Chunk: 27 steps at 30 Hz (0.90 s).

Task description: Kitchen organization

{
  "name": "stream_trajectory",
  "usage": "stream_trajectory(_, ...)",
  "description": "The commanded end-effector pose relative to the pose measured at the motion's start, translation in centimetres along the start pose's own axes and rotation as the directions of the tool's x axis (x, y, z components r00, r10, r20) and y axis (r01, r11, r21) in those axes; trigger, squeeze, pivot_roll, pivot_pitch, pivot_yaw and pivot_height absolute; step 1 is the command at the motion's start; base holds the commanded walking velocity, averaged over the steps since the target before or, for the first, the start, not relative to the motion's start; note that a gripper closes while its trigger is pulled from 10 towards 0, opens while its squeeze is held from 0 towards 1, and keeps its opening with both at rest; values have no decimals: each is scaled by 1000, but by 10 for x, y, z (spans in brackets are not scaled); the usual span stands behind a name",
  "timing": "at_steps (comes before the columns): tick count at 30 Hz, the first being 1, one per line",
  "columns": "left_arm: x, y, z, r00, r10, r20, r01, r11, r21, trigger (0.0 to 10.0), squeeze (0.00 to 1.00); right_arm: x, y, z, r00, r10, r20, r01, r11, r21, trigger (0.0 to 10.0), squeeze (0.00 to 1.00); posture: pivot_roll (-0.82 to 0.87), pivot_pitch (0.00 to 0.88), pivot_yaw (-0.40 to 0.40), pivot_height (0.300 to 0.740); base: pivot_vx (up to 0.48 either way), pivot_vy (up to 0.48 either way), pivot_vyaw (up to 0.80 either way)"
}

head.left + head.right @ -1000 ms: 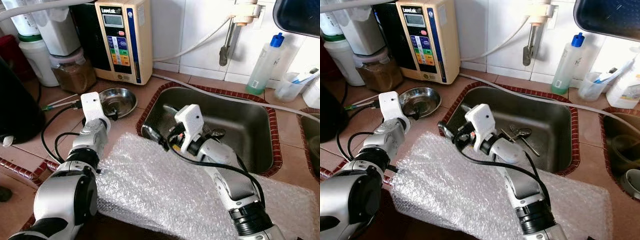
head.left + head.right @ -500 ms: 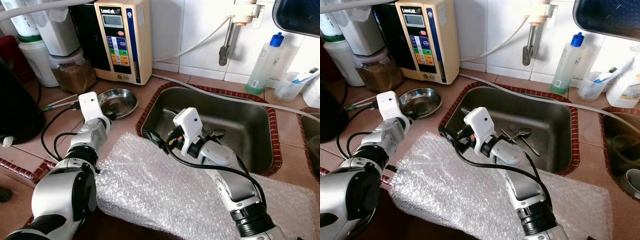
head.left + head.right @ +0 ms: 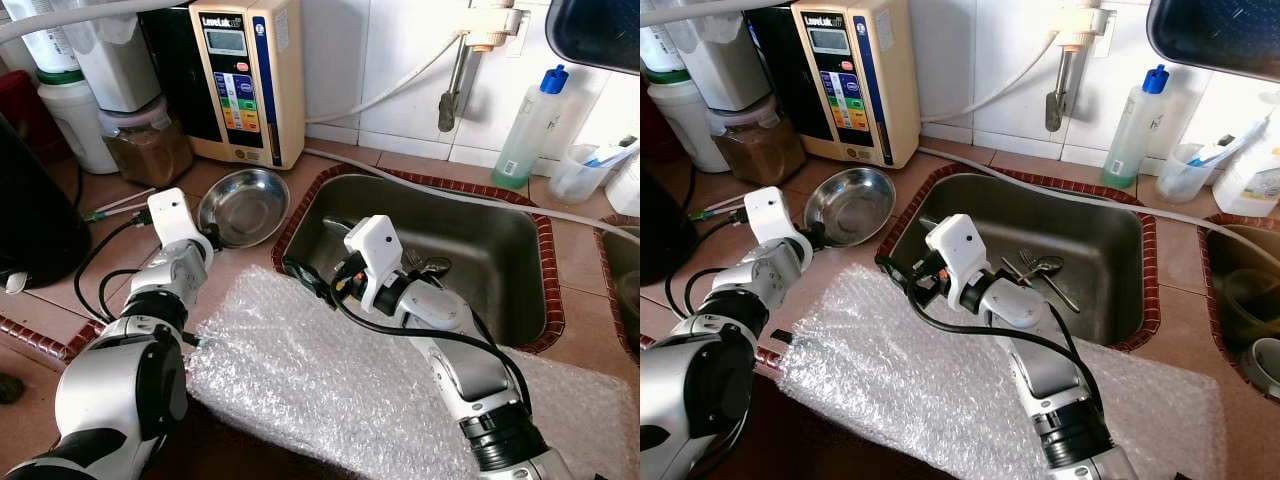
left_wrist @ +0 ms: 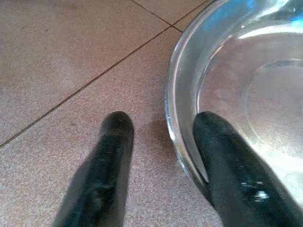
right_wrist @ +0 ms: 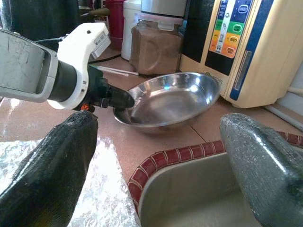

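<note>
Left gripper (image 4: pixel 161 142) open around steel bowl (image 3: pixel 243 206) rim, bowl tilted at table's (image 3: pixel 110 260) 10 o'clock, right gripper (image 5: pixel 156 156) fingers apart over sink (image 3: pixel 470 250) corner

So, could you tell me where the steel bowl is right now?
The steel bowl is on the tiled counter left of the sink, in front of the beige water appliance, tilted up with the left gripper open around its near rim.
</note>
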State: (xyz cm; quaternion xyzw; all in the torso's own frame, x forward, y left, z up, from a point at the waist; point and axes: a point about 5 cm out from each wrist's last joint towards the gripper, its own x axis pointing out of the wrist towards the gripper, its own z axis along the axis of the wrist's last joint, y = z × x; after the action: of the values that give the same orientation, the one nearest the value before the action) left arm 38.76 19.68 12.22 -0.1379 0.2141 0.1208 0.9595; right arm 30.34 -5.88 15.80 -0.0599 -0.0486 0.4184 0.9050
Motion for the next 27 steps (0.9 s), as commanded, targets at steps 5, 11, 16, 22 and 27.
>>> stream_trajectory(5,-1,13,15,999,26,19,-26,1000,-5,0,0,3,-1,4,1000,8,5,-8,1000,-15,10000,612,47,0,80,740,0,0,0)
stream_trajectory(11,-3,17,24,999,27,35,-26,999,-26,0,0,4,-2,5,1000,6,6,-6,1000,-12,10000,612,52,0,77,740,0,0,0)
stream_trajectory(16,-4,22,25,999,42,35,-41,999,-23,0,0,5,-5,8,1000,-2,15,2,1000,-14,10000,608,54,0,76,740,0,0,0)
stream_trajectory(22,-5,25,30,997,52,52,-51,998,-26,0,0,6,-6,7,1000,-1,12,1,1000,-18,10000,612,56,0,71,740,0,0,0)
stream_trajectory(27,-7,22,33,997,34,76,-31,999,-34,275,0,6,-7,7,1000,0,9,0,1000,-22,10000,612,56,0,69,740,0,0,0)
